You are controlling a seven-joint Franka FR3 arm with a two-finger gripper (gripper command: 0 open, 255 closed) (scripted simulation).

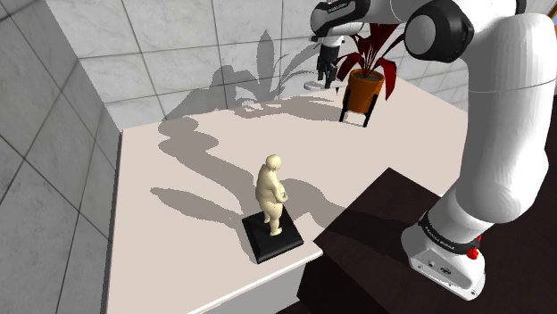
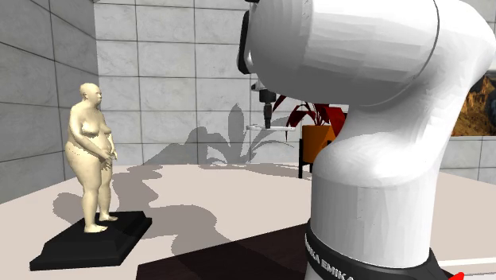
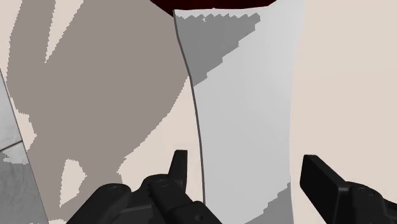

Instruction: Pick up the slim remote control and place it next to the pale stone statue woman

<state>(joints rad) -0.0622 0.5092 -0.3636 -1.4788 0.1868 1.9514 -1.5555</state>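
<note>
Where the beige table [image 1: 178, 169] meets the tiled wall [image 1: 161, 53], a slim pale-grey remote control [image 3: 245, 102] is held lengthwise between the black gripper's [image 3: 246, 158] fingers, lifted off the tabletop. Its far end points toward a red-leaved potted plant [image 1: 366, 67], well apart from the cream stone statue woman [image 1: 271, 194].

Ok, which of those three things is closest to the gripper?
The pale grey remote, held between the gripper's fingers; the plant stands beside it, the statue far off.
</note>
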